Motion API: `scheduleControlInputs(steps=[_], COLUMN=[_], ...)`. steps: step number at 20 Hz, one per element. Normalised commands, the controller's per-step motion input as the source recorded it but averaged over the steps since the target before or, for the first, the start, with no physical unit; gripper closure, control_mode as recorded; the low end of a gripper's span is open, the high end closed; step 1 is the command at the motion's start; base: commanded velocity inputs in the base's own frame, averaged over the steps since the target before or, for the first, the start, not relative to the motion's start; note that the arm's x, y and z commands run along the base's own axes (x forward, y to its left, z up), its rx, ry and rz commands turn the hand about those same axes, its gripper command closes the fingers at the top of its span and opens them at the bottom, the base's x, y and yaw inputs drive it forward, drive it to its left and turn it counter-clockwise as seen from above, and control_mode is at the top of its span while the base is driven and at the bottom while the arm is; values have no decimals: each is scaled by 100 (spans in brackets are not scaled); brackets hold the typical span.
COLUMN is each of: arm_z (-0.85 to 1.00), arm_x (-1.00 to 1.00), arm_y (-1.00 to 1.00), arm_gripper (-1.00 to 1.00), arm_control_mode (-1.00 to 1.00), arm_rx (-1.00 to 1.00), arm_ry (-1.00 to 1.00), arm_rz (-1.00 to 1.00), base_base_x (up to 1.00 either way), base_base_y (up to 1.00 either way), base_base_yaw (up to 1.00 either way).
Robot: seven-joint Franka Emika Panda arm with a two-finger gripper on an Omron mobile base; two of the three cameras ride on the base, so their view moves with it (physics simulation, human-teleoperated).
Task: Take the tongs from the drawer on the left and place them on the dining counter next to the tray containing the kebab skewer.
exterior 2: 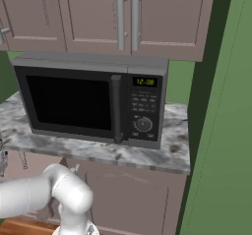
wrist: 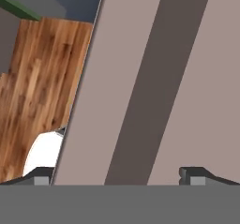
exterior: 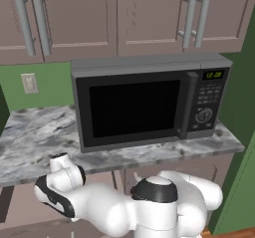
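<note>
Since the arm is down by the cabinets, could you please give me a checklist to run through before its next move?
1. Gripper open: ok, fingertips stand wide apart.
2. Gripper empty: ok, nothing lies between them.
3. Drawer handle lined up: cannot tell; the hand view faces a mauve-brown panel crossed by a dark band.
4. Drawer open: cannot tell.
5. Tongs located: cannot tell.
6. Arm clear of the microwave: ok, it works below the marble counter.
</note>
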Motion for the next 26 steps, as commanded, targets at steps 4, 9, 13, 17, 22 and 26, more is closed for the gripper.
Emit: scheduleControlInputs(steps=[4, 9, 13, 17, 22, 26], arm_z=[-26, -20, -18, -18, -12, -2], arm_x=[-97, -99, -95, -90, -73, -17], arm_y=[22, 18, 14, 10, 4, 0], arm_gripper=[-100, -100, -100, -100, -100, -100], arm_control_mode=[-100, -100, -100, -100, -100, -100], arm_rx=[0, 0, 0, 0, 0, 0], arm_ry=[3, 2, 6, 8, 13, 5], arm_rz=[5, 4, 4, 5, 2, 0], base_base_x=[0, 0, 0, 0, 0, 0], base_base_y=[0, 0, 0, 0, 0, 0], base_base_yaw=[0, 0, 0, 0, 0, 0])
